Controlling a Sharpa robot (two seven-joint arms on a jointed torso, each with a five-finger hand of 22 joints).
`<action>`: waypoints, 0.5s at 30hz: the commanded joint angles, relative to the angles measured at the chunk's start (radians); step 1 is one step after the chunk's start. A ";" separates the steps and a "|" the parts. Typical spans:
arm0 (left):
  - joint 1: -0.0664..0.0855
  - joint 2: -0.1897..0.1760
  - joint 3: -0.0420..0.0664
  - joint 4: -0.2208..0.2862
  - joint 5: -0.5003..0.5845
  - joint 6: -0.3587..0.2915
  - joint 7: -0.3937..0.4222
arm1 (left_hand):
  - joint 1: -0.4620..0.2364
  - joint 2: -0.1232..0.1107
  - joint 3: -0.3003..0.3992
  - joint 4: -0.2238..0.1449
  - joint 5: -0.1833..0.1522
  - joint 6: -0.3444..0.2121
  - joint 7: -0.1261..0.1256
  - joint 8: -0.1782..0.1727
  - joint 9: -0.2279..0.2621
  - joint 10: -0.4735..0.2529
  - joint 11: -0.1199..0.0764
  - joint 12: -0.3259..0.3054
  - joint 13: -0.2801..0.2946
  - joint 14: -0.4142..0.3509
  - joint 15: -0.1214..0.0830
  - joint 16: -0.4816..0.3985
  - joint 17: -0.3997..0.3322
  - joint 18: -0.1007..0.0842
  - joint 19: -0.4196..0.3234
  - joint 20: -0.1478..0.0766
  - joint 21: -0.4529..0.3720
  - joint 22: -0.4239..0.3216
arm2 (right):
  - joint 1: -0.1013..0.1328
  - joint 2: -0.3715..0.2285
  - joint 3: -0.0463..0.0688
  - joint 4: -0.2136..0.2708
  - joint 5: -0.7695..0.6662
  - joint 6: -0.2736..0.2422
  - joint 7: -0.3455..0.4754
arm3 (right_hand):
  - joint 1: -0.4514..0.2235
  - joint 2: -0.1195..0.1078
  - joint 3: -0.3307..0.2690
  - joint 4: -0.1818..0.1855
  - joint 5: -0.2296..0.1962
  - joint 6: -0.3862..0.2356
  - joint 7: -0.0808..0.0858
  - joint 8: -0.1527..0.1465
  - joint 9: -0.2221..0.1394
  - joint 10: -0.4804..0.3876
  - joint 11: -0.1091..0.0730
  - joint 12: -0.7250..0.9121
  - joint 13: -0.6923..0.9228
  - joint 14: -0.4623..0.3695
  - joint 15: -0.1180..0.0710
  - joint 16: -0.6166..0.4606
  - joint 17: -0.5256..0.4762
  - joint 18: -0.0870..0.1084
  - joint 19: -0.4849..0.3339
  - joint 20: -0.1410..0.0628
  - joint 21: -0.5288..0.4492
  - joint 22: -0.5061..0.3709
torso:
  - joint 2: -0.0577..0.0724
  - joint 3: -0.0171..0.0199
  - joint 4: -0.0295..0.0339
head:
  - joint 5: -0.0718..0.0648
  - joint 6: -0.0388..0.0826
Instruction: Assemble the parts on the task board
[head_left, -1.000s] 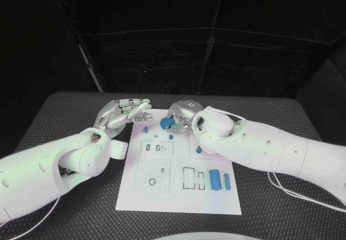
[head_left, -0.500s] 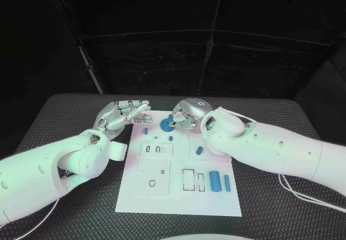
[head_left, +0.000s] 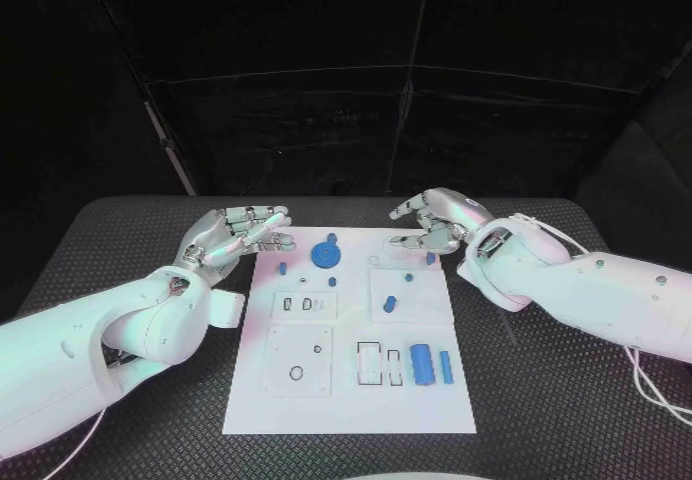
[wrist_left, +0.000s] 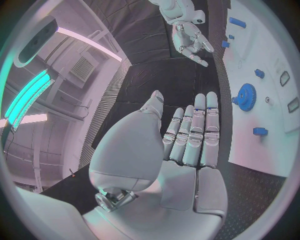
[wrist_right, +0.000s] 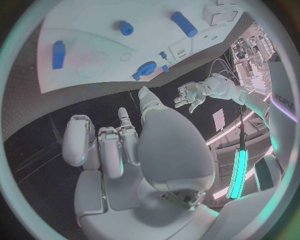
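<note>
board: white task board (head_left: 351, 335) sits mid-counter (head_left: 130, 230), long axis running away from the robot.
parts: blue gear (head_left: 326, 256) lies flat near the board's far edge, a small blue peg (head_left: 330, 238) just beyond it and another small piece (head_left: 283, 267) on the left side. Short blue cylinder (head_left: 389, 305) mid-board, right of centre. Thick blue cylinder (head_left: 423, 363) and a thin blue bar (head_left: 446, 366) lie side by side at the near right, both with long axes along the board's length.
left hand: left hand (head_left: 235, 233) hovers at the board's far-left corner, fingers straight and close together, holding nothing (the left wrist view shows the palm bare).
right hand: right hand (head_left: 438, 222) hovers off the far-right corner, fingers loosely curled and apart, nothing between them in the right wrist view.
key relation: the gear lies between the two hands, just inboard of the left fingertips (head_left: 277, 228) and a bit further from the right hand. My read is the left hand has the shorter reach to it; the near-right cylinder and bar are well back toward the robot from both hands, on the right arm's side.
slots: outlined cut-outs mid-board and near-board (head_left: 381, 362); I can't tell which are filled.
writing: none readable on board or parts.
</note>
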 joint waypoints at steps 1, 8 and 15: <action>0.001 0.005 0.001 0.002 -0.004 0.011 0.005 | -0.002 0.011 0.000 -0.006 -0.007 -0.002 0.005 -0.005 -0.001 -0.003 0.006 -0.005 -0.002 -0.002 0.003 -0.007 0.001 0.002 0.009 0.000 -0.001 -0.001 | 0.001 -0.033 0.000 0.001 0.104 0.038 0.117 | 0.019 -0.001 -0.012 -0.008 0.009 -0.013 0.001 -0.003 -0.002 0.020 0.001 -0.004 0.137 0.095 0.001 0.002 0.230 -0.016 -0.009 0.000 -0.001 -0.004 | 0.001 0.0029 -0.0020 | -0.008 0.005; 0.001 0.010 0.001 -0.001 -0.004 0.013 0.005 | -0.002 0.011 0.000 -0.006 -0.007 -0.002 0.005 -0.005 -0.001 -0.003 0.006 -0.005 -0.002 -0.002 0.003 -0.007 0.001 0.002 0.009 0.000 -0.001 -0.001 | -0.001 -0.064 0.000 -0.052 0.133 0.074 0.150 | 0.036 0.000 -0.023 -0.015 0.016 -0.018 0.002 -0.002 -0.001 0.017 0.001 -0.007 0.134 0.094 0.001 0.000 0.227 -0.015 -0.012 -0.001 -0.004 -0.009 | 0.000 0.0036 -0.0003 | -0.015 0.002; 0.001 0.012 0.001 -0.006 -0.004 0.014 0.005 | -0.001 0.012 -0.001 -0.007 -0.006 0.000 0.004 -0.006 0.000 -0.002 0.006 -0.005 -0.001 -0.001 0.003 -0.007 0.001 0.002 0.009 0.000 -0.002 -0.001 | -0.027 -0.064 0.000 -0.092 0.149 0.108 0.155 | 0.043 0.005 -0.027 -0.019 0.021 -0.009 0.003 0.004 0.001 0.017 0.002 -0.008 0.134 0.094 0.001 0.000 0.226 -0.015 -0.013 0.000 -0.005 -0.010 | 0.001 0.0014 0.0000 | -0.019 -0.005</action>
